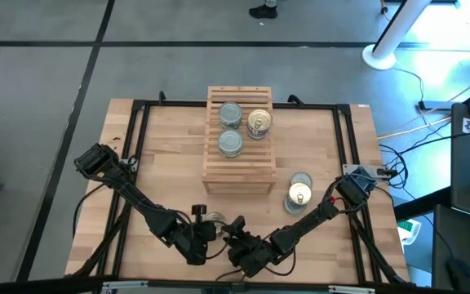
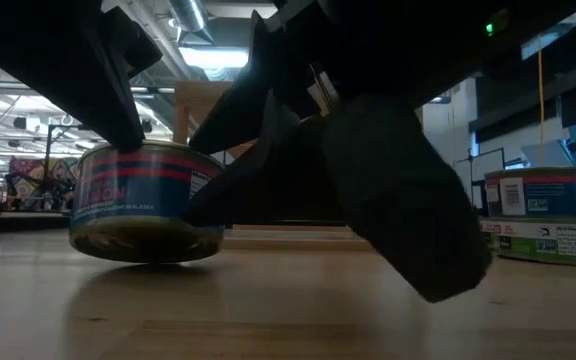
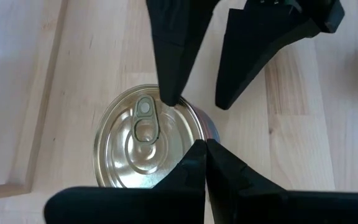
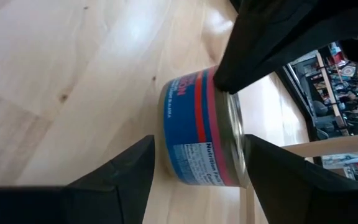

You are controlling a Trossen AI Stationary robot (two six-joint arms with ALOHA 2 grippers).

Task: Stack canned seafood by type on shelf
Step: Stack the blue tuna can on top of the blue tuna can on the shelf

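Canned seafood tin [image 3: 145,140], gold pull-tab top and blue-and-red label, found at the near edge of the table [image 1: 170,139], well short of the shelf [image 1: 239,173]. Found straddled at its edge by the right gripper [image 4: 197,149], fingers part open, one over the lid and one by the bottom. Judged not yet a secure hold for a short, round item; contact on the far finger could not be fully confirmed. In the low view appeared barely clear of the wood, if at all.

Noted the left gripper [image 3: 201,155] with fingers pressed together, tip against the tin's rim. Judged a steadying or nudging role, not a grasp.

Further out, recorded three tins on the shelf slats: two silver-topped tins [image 1: 230,114] in one column and a gold-topped tin [image 1: 259,122] beside them. Judged as sorting by type, with the gold column the likely place for this tin.

Recorded three loose tins [image 1: 299,194] on the table, one resting on the other two, near the shelf's near right corner, not yet sorted.

Risk noted: crowded grippers around one small tin; slip possible on lift.
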